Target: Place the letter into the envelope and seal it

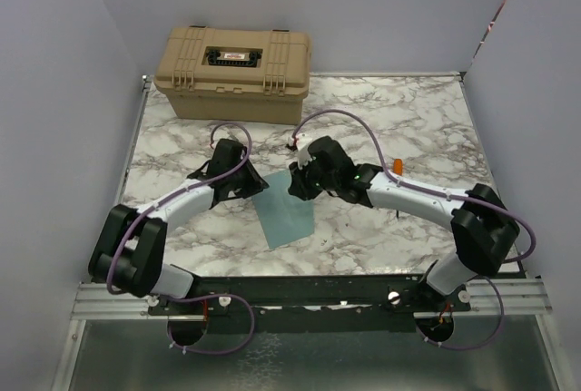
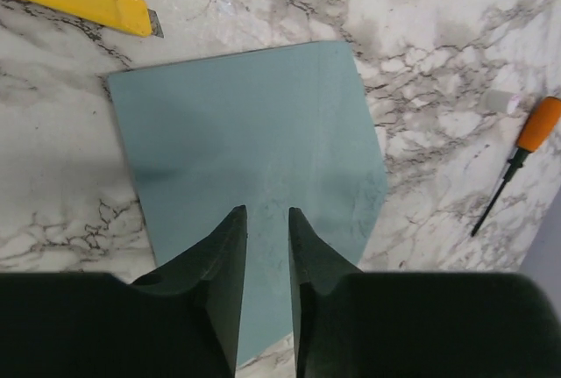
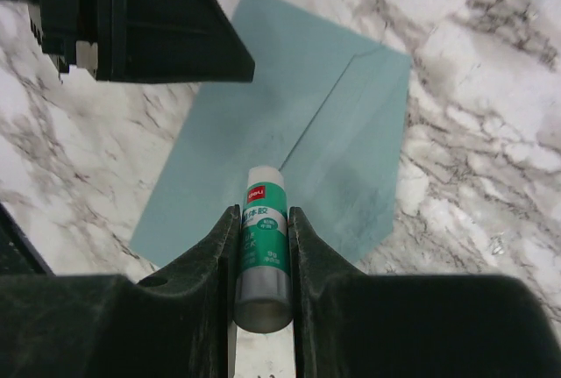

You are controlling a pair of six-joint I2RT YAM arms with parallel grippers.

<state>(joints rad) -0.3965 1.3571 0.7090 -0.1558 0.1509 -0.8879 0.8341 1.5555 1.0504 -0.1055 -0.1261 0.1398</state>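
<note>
Envelope [image 1: 284, 214] lies flat mid-table, toward the near edge; the letter is unseen. Right gripper [image 3: 263, 211] clenches a glue stick [image 3: 263, 260] over it, likely for sealing. Left gripper [image 2: 267, 213], narrowly parted and empty, hovers above, probably to steady it.

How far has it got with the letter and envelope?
No letter is in view, so it is probably inside the teal envelope, lying flat. The right gripper holds a glue stick above it; the left gripper hovers over it. Gluing and sealing the flap look left.
</note>
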